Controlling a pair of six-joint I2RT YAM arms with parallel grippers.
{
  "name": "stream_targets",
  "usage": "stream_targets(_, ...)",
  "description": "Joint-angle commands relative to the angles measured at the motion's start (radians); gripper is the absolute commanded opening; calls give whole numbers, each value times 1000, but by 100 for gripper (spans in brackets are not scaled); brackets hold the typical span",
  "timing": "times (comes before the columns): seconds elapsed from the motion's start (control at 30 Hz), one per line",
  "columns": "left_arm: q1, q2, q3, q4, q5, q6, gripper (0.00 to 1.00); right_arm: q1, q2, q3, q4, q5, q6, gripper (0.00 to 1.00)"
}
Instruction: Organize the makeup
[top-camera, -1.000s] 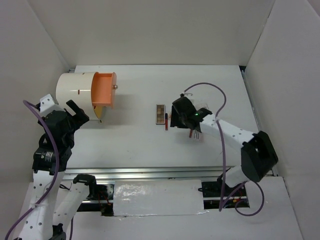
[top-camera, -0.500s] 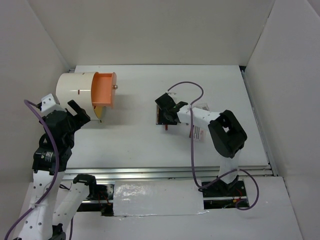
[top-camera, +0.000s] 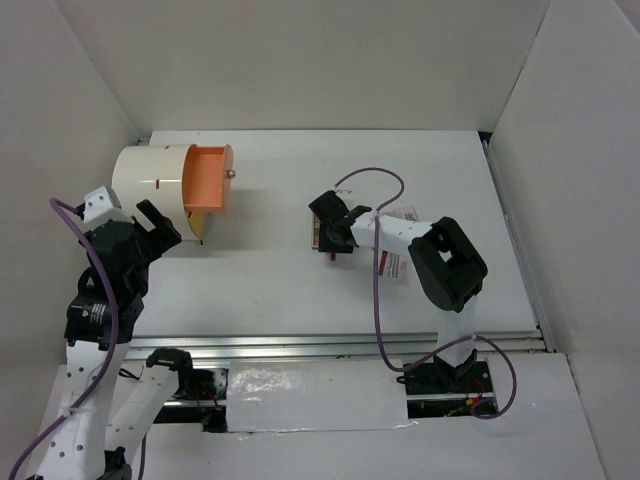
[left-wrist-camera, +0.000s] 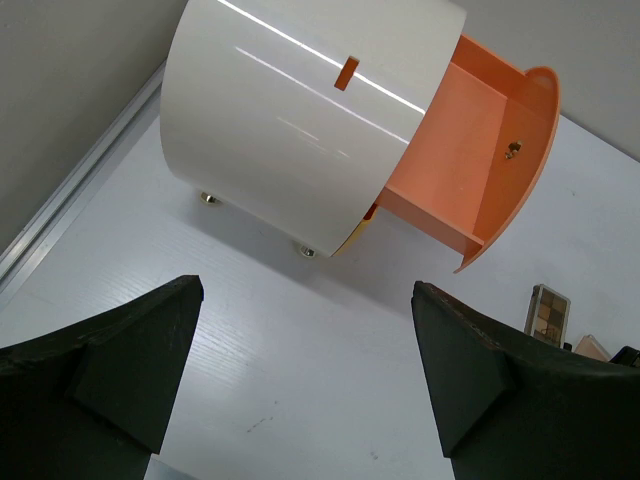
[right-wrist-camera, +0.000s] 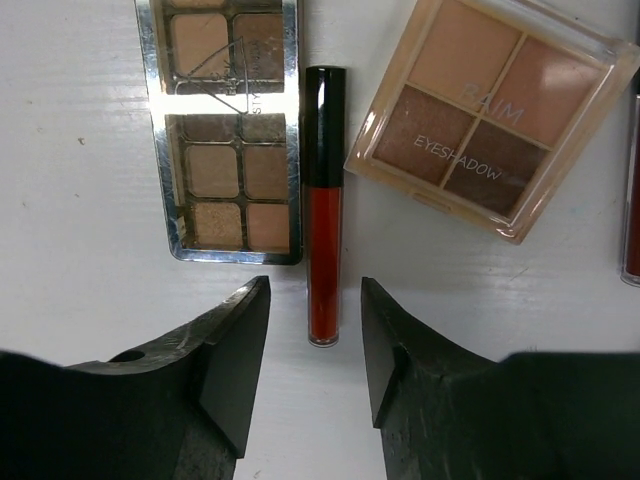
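Observation:
In the right wrist view a thin dark-red lip tube (right-wrist-camera: 323, 200) with a black cap lies between a narrow brown eyeshadow palette (right-wrist-camera: 225, 130) and a square peach palette (right-wrist-camera: 490, 110). My right gripper (right-wrist-camera: 315, 290) is open, its jaws on either side of the tube's red end and not touching it. A second lip tube (right-wrist-camera: 630, 190) shows at the right edge. From above, the right gripper (top-camera: 330, 232) covers most of the narrow palette (top-camera: 316, 236), and clear-packaged cards (top-camera: 395, 265) lie beside the arm. My left gripper (left-wrist-camera: 306, 285) is open and holds nothing, near the white cylinder (left-wrist-camera: 290, 110).
The white cylinder (top-camera: 150, 180) stands at the back left with its orange drawer (top-camera: 208, 180) pulled out towards the right. The drawer (left-wrist-camera: 470, 150) looks empty inside. White walls close in the table on three sides.
My right gripper has moved left from the cards to over the palette and lip tube, and its jaws have narrowed. The left arm has not moved.

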Motion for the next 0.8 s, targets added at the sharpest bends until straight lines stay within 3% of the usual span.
stream_targets(0.0,-6,-6,15,40,9,17,100,0,20,0,19,26,10,48)
stream_targets(0.47,-15,-6,15,40,9,20,99,0,10,-31,8,38,18,23)
stream_targets(0.57,-18,-6,15,40,12,20,99,6,-52,-60,-1,39,29,17)
stream_targets(0.77,-18,-9,17,38,12,18,99,36,-225,-56,-54,57,33,17)
